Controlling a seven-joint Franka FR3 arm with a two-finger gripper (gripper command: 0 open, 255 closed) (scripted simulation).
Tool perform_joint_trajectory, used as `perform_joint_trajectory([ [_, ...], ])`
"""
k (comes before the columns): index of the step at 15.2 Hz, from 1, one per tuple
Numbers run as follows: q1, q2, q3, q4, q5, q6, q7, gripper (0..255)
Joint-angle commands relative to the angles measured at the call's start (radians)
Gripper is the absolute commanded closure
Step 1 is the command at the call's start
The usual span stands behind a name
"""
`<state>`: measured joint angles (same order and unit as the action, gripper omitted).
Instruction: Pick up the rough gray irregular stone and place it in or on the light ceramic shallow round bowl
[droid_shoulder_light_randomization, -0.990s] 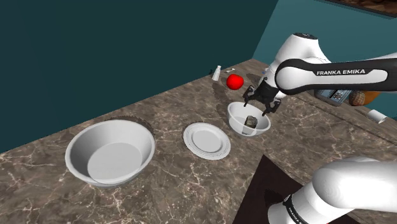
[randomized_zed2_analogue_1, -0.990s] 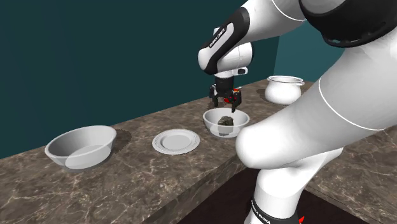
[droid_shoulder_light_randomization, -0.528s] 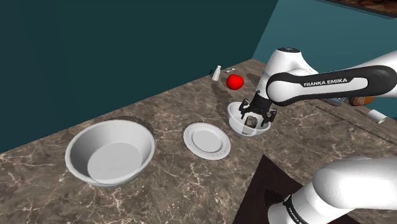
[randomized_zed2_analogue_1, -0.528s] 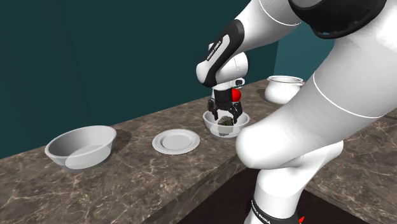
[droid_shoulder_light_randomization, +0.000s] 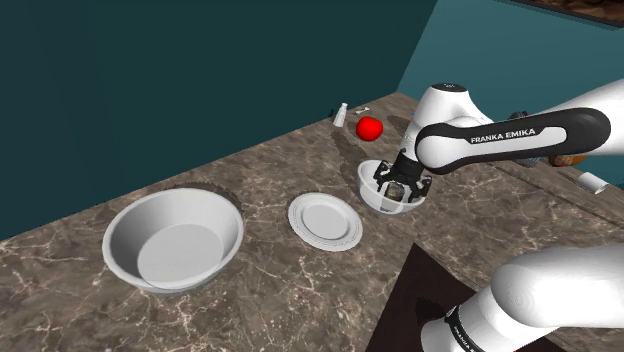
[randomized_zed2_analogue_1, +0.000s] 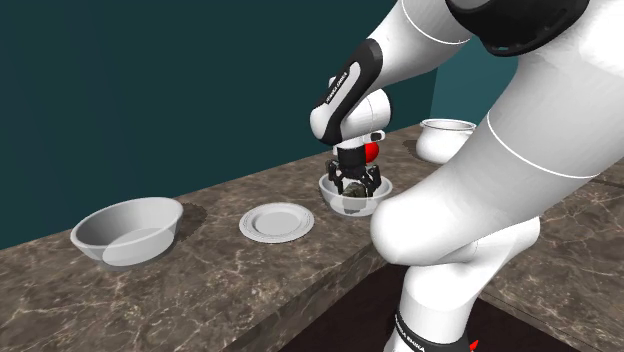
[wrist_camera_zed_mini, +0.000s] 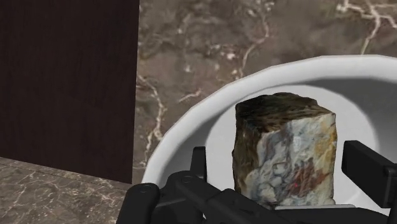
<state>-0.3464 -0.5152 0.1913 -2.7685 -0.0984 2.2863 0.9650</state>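
Observation:
A rough grey-brown stone (wrist_camera_zed_mini: 283, 153) lies inside a small white bowl (wrist_camera_zed_mini: 191, 127) on the marble counter. My gripper (wrist_camera_zed_mini: 280, 164) has come down into this bowl (droid_shoulder_light_randomization: 368, 190) and stands open, one finger on each side of the stone with small gaps showing. In the second exterior view the gripper (randomized_zed2_analogue_1: 352, 184) covers most of the stone within the bowl (randomized_zed2_analogue_1: 335, 202). A flat white plate (droid_shoulder_light_randomization: 324, 220) lies just to the shoulder view's left of it. Further that way stands a wide, light round bowl (droid_shoulder_light_randomization: 173, 238).
A red ball (droid_shoulder_light_randomization: 369, 127) and a small white shaker (droid_shoulder_light_randomization: 341, 115) sit behind the small bowl near the teal wall. A white lidded pot (randomized_zed2_analogue_1: 447, 140) stands at the second exterior view's right. The dark stand (droid_shoulder_light_randomization: 420, 290) abuts the counter's front edge.
The gripper has dropped from above the small bowl down into it, so its open fingers now flank the stone. The stone and dishes have stayed put.

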Motion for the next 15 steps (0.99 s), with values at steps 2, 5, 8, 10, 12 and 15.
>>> perform_joint_trajectory([
  [2,0.0,0.0,0.0,0.0,0.0,0.0,0.0,0],
  [5,0.0,0.0,0.0,0.0,0.0,0.0,0.0,255],
  [8,0.0,0.0,0.0,0.0,0.0,0.0,0.0,255],
  [10,0.0,0.0,0.0,0.0,0.0,0.0,0.0,255],
  [12,0.0,0.0,0.0,0.0,0.0,0.0,0.0,255],
  [15,0.004,-0.028,-0.005,0.023,0.006,-0.05,-0.011,255],
])
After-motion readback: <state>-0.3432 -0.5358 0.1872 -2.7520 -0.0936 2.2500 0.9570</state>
